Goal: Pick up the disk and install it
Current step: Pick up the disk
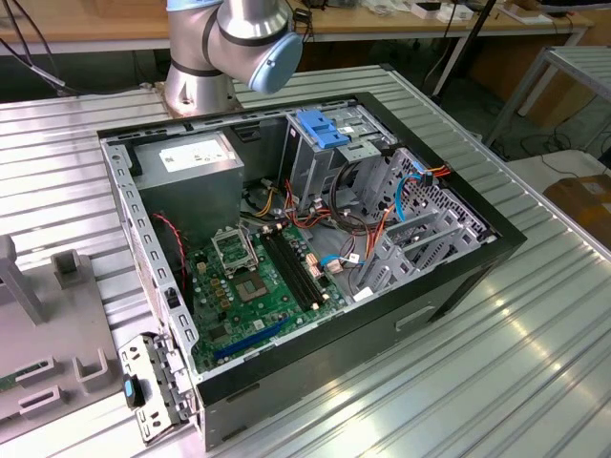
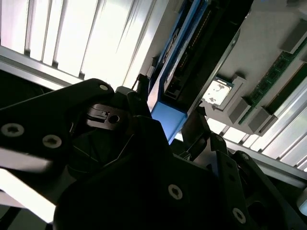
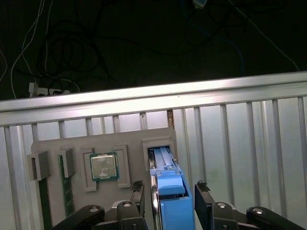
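Note:
The disk (image 3: 169,173) stands on edge in a slot of the grey fixture tray (image 3: 53,143), a dark drive in a bright blue carrier with a blue tab facing me. My gripper (image 3: 169,186) straddles that tab and is open. One finger (image 3: 139,189) sits on each side with a slim gap to the carrier. In the second wrist view the blue tab of the disk (image 2: 165,117) lies between the dark fingers of the gripper (image 2: 165,112), and the drive body runs away from me.
On the same tray lie a processor chip (image 3: 104,166) and a green memory stick (image 3: 65,184). In the exterior view an open computer case (image 1: 458,277) lies on the ribbed metal table, holding a grey drive cage with a light-blue top (image 1: 329,129). The arm's base (image 1: 239,38) stands behind it.

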You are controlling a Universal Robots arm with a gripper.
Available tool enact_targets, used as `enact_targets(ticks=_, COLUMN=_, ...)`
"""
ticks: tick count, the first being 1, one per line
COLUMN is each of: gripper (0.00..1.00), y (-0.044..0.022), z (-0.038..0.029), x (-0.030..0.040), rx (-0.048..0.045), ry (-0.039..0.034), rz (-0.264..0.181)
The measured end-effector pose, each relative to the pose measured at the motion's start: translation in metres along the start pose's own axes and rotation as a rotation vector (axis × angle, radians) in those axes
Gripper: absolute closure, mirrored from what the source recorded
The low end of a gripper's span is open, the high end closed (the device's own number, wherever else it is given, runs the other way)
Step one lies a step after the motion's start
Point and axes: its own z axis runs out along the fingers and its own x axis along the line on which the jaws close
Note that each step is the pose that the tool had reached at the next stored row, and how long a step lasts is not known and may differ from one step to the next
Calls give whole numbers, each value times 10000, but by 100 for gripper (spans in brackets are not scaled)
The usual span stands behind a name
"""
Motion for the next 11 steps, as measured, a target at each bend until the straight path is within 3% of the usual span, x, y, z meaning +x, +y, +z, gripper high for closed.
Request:
enact_targets(ticks=7, gripper=46, y=1, z=2, x=-16, rx=-1, ry=1, rz=2)
enact_targets(ticks=8, gripper=48, y=1, z=3, x=-14, rx=0, ry=0, rz=3)
enact_targets(ticks=10, gripper=62, y=1, z=3, x=-12, rx=0, ry=0, rz=2)
enact_targets(ticks=11, gripper=62, y=1, z=3, x=-12, rx=0, ry=0, rz=3)
